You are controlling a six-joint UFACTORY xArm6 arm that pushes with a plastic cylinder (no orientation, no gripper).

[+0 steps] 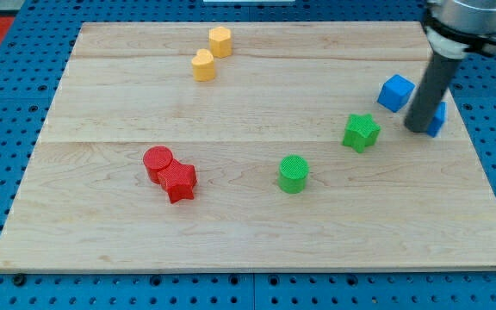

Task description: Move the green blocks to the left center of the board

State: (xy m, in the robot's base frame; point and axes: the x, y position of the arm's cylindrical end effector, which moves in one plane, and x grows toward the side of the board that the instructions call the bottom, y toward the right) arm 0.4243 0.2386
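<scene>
1. Wooden board, pale planks, lying on a blue pegboard surface.
2. The arm's dark rod comes down from the view's top right corner. My tip sits on the board near its right edge, in the upper half. The rod is a plain pusher with nothing that opens or closes; it holds no block.
3. Blue block, shape unclear because the rod hides most of it, shows just past the tip on the view's right, touching or nearly so.
4. Blue cube lies just to the upper left of the tip, apart from the rod.
5. Green star block lies right of centre, near the tip on its left side, with a clear gap between.
6. Green cylinder stands a little below centre, down and left of the star, apart from it.
7. Both greens are in the board's right half, well apart from the left edge.
8. Red cylinder and red star block touch each other, lower left of centre.
9. Two yellow blocks near the top edge, left of centre: one higher, the other just beside it, lower left. The higher looks hexagonal, the lower is a heart.
</scene>
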